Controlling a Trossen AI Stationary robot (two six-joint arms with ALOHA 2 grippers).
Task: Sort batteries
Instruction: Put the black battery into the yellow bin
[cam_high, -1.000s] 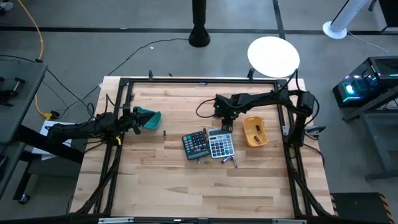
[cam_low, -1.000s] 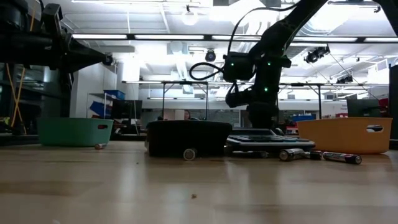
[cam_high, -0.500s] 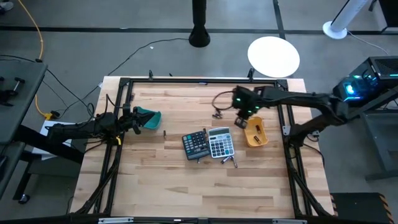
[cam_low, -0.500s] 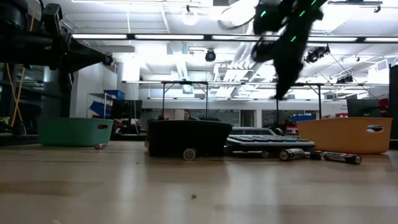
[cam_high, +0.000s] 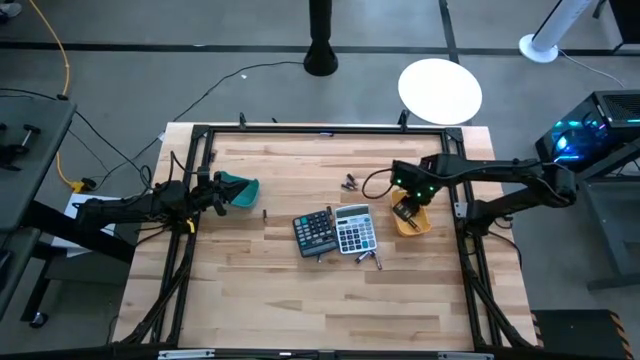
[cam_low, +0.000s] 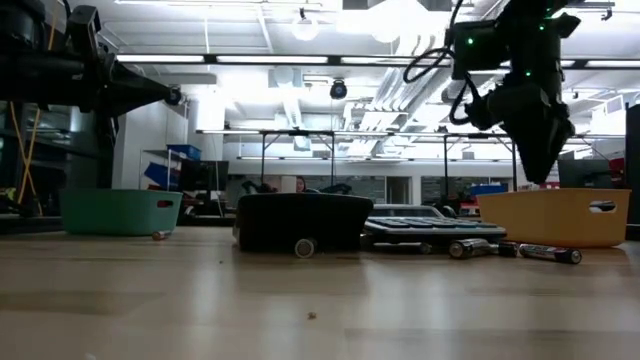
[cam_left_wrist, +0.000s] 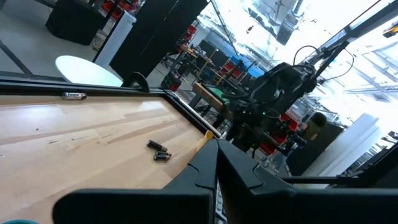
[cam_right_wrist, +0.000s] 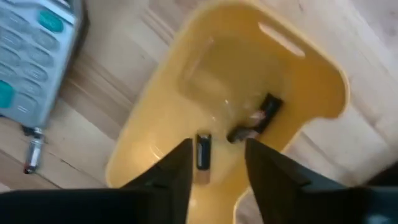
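We hold our right gripper (cam_right_wrist: 216, 163) above the yellow tray (cam_high: 420, 226), fingers spread and empty, with batteries (cam_right_wrist: 203, 151) lying inside the tray. More batteries (cam_high: 368, 260) lie on the table (cam_high: 300, 290) by the grey calculator (cam_high: 355, 230). Our left gripper (cam_high: 218, 192) waits clenched beside the teal tray (cam_high: 243, 190).

Dark rectangular calculator (cam_high: 314, 232) lies near the middle of the pale wooden slatted desk (cam_high: 300, 300). Grey rectangular calculator (cam_high: 355, 229) sits just beside it, toward the yellow plastic tray (cam_high: 416, 222). Teal plastic tray (cam_high: 240, 192) stands well apart on the dark calculator's opposite side.
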